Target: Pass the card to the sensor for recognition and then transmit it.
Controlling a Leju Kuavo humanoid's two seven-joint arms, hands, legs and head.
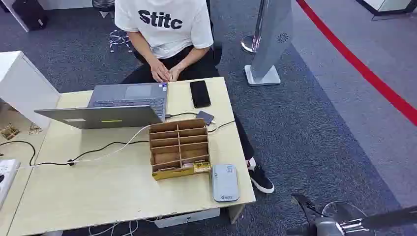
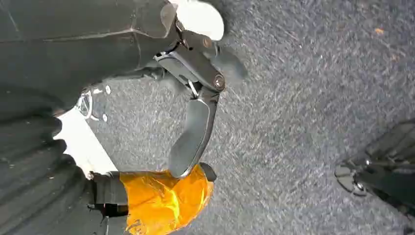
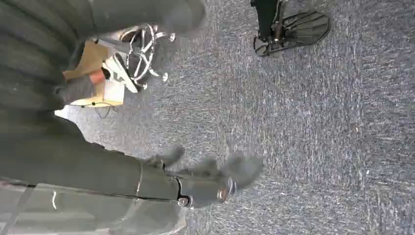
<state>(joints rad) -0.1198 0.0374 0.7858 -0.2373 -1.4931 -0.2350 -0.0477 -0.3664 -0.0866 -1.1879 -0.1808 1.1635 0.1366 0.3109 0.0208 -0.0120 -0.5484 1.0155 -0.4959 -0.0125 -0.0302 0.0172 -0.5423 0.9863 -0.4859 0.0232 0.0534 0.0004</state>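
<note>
A person in a white shirt is sitting behind a light wooden table, with the hands resting at the far edge. On the table an open laptop is standing, and a black phone is lying just beside it. Near the middle, a wooden card box with many compartments is sitting, and a yellow card is lying in its nearest row. Just beside the box, a grey sensor is lying flat near the table's corner. A black cable is running across the table. The left hand is hanging over the grey carpet; its fingers are closed and are holding nothing. The right hand is also hanging over the carpet, but it is blurred, so the state of its fingers cannot be told.
</note>
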